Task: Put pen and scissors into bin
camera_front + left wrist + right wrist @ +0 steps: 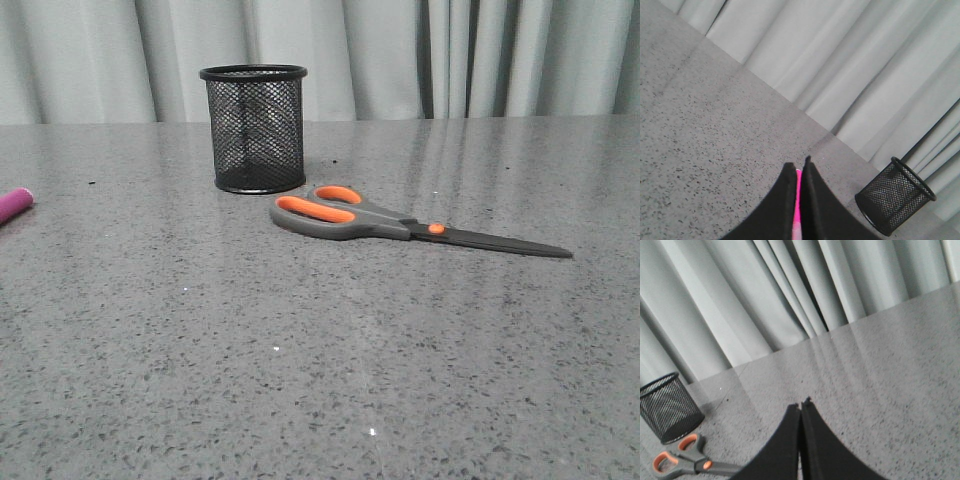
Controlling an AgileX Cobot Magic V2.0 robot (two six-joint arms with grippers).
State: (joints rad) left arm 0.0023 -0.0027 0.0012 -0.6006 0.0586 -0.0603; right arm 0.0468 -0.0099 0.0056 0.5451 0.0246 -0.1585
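Light: was soft, even and cool, fairly bright, in all three views.
Glare: pale vertical streaks from the curtain (400, 55) lay on the desk (320, 350).
Shadows: were faint; a weak one sat beside the bin (254, 128).
Focus: front view was sharp; dark end effector fingers (785, 450) were slightly soft.

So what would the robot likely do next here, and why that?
Probably lift the pen and carry it toward the bin. The left gripper appears shut and empty above the pen, a pink strip showing between its fingers, while the bin stands upright some way off. The scissors lie flat beside the bin, and the right gripper is shut and holds nothing, so they likely come later.
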